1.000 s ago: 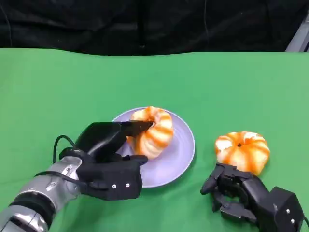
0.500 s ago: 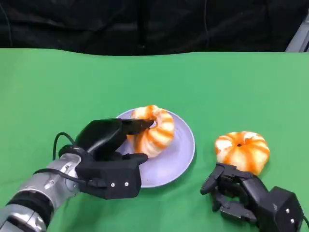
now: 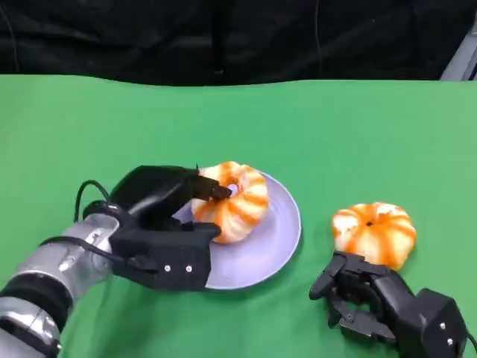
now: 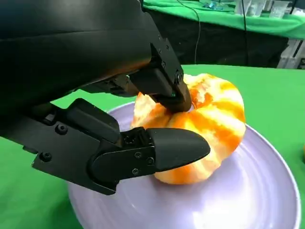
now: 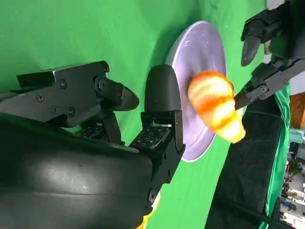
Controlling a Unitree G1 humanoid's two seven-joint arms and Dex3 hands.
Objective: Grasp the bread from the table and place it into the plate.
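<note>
The left hand grasps a striped orange bread roll, one finger pressed into its top and another against its near side. In the left wrist view the roll rests on the lavender plate, toward the plate's far part, with bare plate showing to its right and near side. In the head view the plate lies on the green table, its left rim hidden under the left hand.

A second bread roll sits on the table to the right of the plate, apart from its rim with a strip of green between them. The right hand rests on the table just near of this roll, its fingers curled in and holding nothing; whether they touch the roll cannot be told.

The far half of the table is open green cloth running to a straight far edge, with black drapery behind it. Open cloth also lies left of the left arm.
</note>
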